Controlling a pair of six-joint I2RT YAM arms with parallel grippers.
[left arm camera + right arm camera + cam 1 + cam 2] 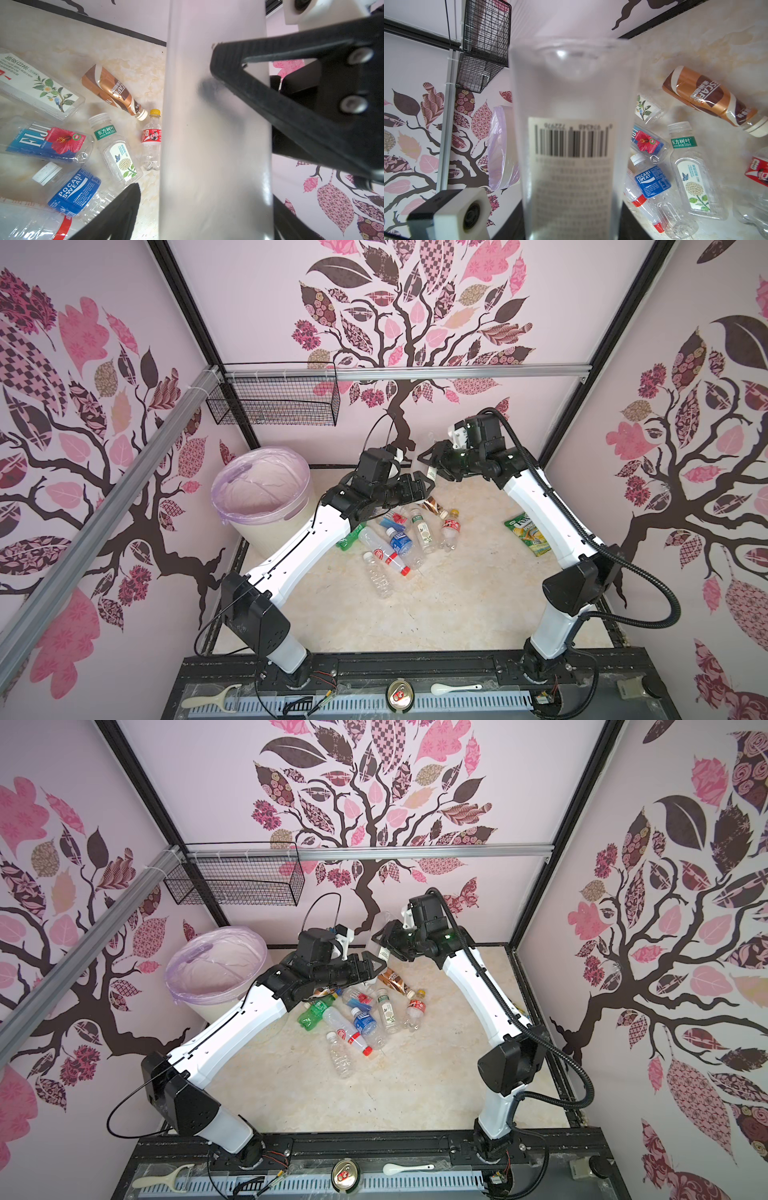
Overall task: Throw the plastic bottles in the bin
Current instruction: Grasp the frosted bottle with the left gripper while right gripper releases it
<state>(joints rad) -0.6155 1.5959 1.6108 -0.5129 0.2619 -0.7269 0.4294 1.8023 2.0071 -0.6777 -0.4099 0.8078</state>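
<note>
I am clamping the frosted bottle [575, 145] in the right gripper [430, 462] — its length is crossing between the left gripper's [174, 120] parted fingers.

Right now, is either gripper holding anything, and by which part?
The right gripper clamps the frosted bottle by its body, away from the base. The left gripper straddles it, jaws open, not yet gripping.

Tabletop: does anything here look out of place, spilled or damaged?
One stray: a green-yellow snack packet lies flat near the right arm, apart from the bottle pile; it is no bottle. No spill shows. The frosted bottle is in the air in the right gripper, the left gripper open around it.
</note>
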